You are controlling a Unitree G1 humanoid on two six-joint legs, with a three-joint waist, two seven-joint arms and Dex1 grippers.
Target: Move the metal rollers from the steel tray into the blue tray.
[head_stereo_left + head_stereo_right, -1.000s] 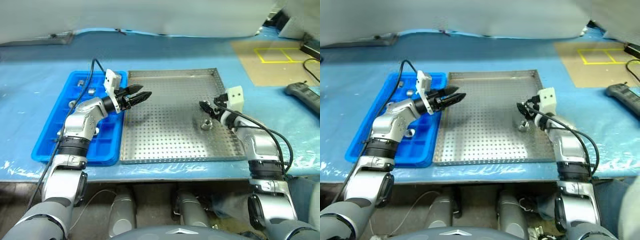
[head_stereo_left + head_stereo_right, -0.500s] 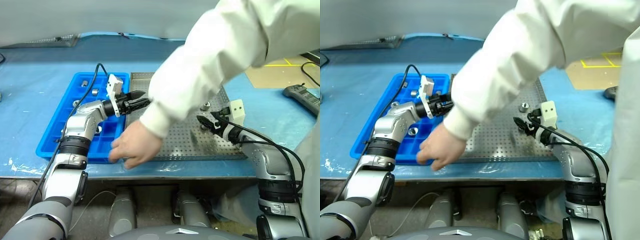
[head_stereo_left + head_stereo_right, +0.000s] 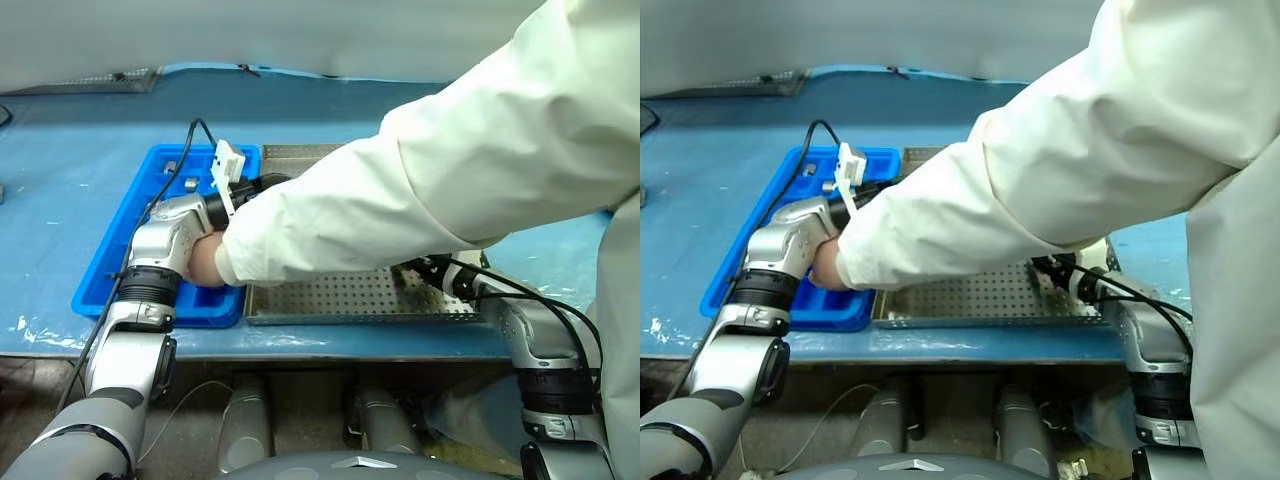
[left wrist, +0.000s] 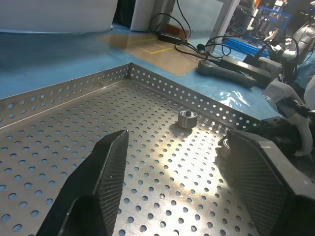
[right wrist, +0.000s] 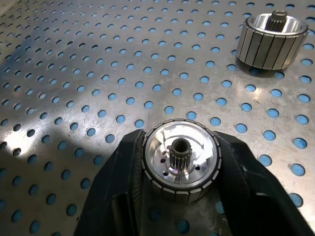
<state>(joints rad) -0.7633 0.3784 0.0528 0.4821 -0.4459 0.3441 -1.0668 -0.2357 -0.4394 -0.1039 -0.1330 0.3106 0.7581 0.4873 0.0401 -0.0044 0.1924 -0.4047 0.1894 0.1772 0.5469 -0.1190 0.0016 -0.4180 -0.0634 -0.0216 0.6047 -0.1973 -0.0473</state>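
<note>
The steel tray (image 3: 330, 295) lies beside the blue tray (image 3: 110, 255) on the blue table cover. My right gripper (image 5: 180, 140) is closing on a metal roller (image 5: 179, 162) that rests on the perforated floor, one finger on each side of it. A second roller (image 5: 271, 39) stands a little farther on. In the head view the right gripper (image 3: 425, 272) sits low at the steel tray's near right, partly under a sleeve. My left gripper (image 4: 174, 142) hovers open and empty over the steel tray, with a roller (image 4: 187, 118) ahead of it.
A person's white sleeve (image 3: 420, 190) reaches across the steel tray and hides most of it. Their hand (image 3: 205, 262) is at the blue tray's near right corner, against my left forearm. A dark handheld device (image 4: 231, 69) and cables lie beyond the steel tray's rim.
The person's arm has reached farther across, with the hand now at the blue tray by my left arm. My right gripper has sunk, drawn back and begun to close on a roller. The left arm has stayed put.
</note>
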